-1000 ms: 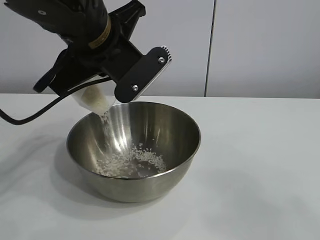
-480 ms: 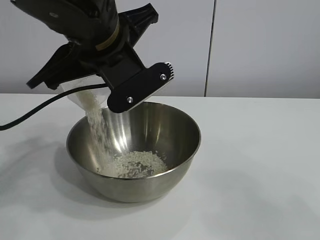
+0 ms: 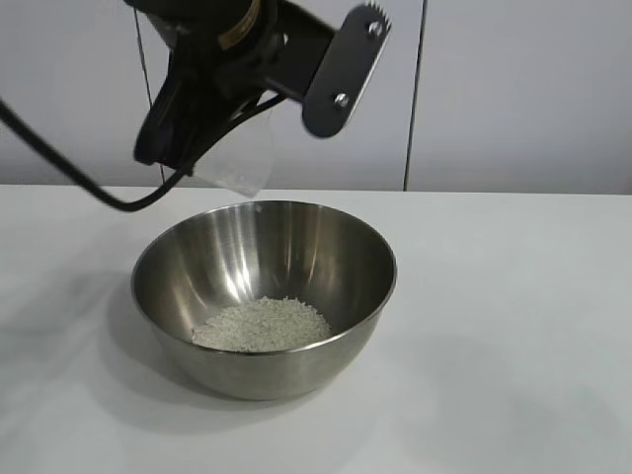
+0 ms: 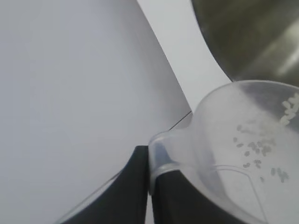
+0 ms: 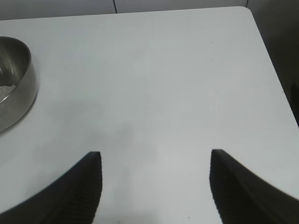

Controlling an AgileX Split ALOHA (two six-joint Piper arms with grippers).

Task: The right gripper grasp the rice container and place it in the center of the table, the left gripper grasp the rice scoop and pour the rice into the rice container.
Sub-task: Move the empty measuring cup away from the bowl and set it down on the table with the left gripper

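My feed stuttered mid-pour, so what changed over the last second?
The left gripper lifted the small frosted plastic scoop up off the steel bowl's rim; the rice stream stopped. The scoop is nearly empty, and the white rice heap in the bowl has grown. The bowl has not moved on the white table; the right gripper is open, apart.

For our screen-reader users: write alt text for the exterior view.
The left gripper holds the rice scoop, tipped, above the rice container, a steel bowl on the white table. A mound of rice lies in the bowl's bottom.
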